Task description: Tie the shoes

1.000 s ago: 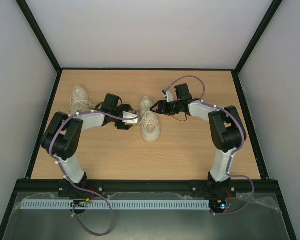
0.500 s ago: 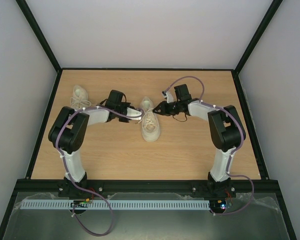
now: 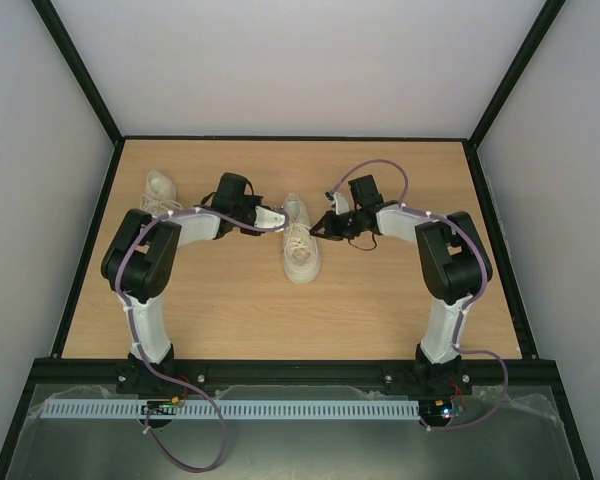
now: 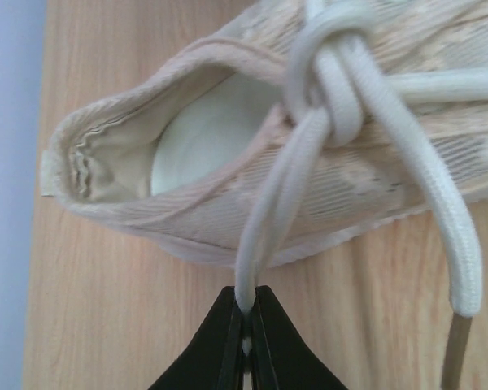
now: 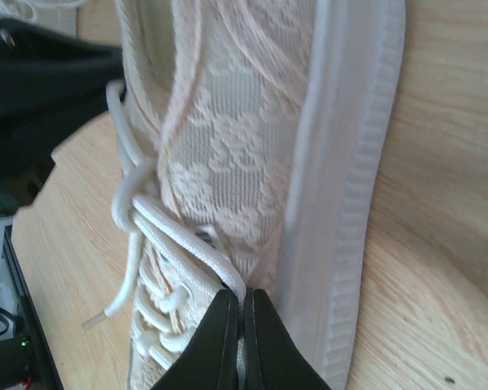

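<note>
While the middle shoe [image 3: 301,250] lies between the arms, a lace loop [image 4: 268,219] is clamped by the left gripper [image 4: 246,329] and a lace strand [image 5: 187,253] by the right gripper [image 5: 241,313].

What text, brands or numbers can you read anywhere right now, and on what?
None can be read.
middle shoe: only a woven pattern and a plain insole, no brand showing.
lace: plain, no print.
left shoe: too small to tell.

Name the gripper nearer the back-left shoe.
Left. The left gripper pinches a lace at the middle shoe, right of the back-left shoe; the right gripper is farther right, across the middle shoe.
</note>
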